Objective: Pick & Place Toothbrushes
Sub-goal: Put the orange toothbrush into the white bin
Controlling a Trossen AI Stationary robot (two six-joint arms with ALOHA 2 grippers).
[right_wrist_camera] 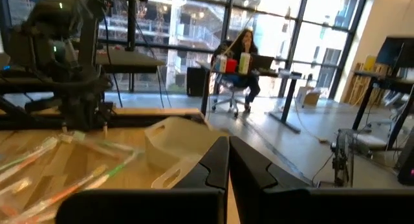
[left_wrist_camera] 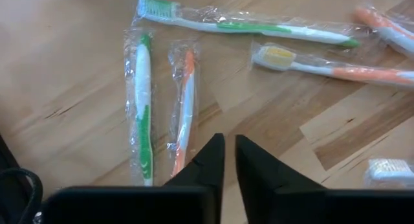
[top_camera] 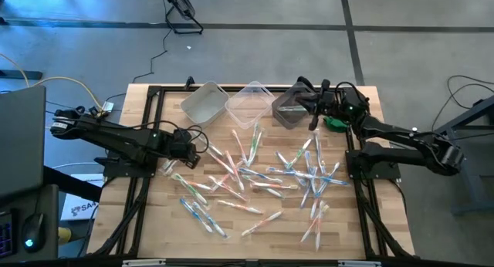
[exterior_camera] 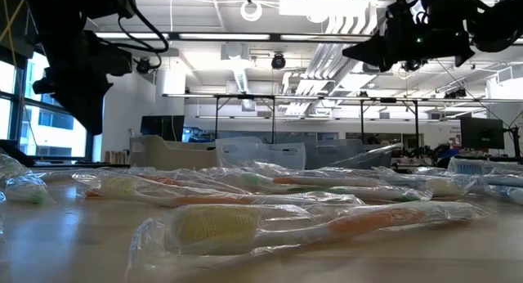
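Observation:
Several wrapped toothbrushes (top_camera: 262,174) lie scattered flat on the wooden table, with orange, green or blue handles. My left gripper (top_camera: 193,155) hovers over the left end of the scatter, fingers slightly open and empty (left_wrist_camera: 229,160). Just beyond its tips lie a green-handled toothbrush (left_wrist_camera: 142,114) and an orange-handled one (left_wrist_camera: 184,111), side by side. My right gripper (top_camera: 306,105) hangs above the dark bin (top_camera: 287,113) at the far edge, fingers shut on nothing (right_wrist_camera: 228,160). In the low view both grippers are raised clear of the toothbrushes (exterior_camera: 327,224).
Three bins stand in a row along the far edge: a pale grey one (top_camera: 202,102), a clear one (top_camera: 248,103) and the dark one. A small green object (top_camera: 336,123) lies beside the right arm. A person sits at a desk (right_wrist_camera: 246,62) far behind the table.

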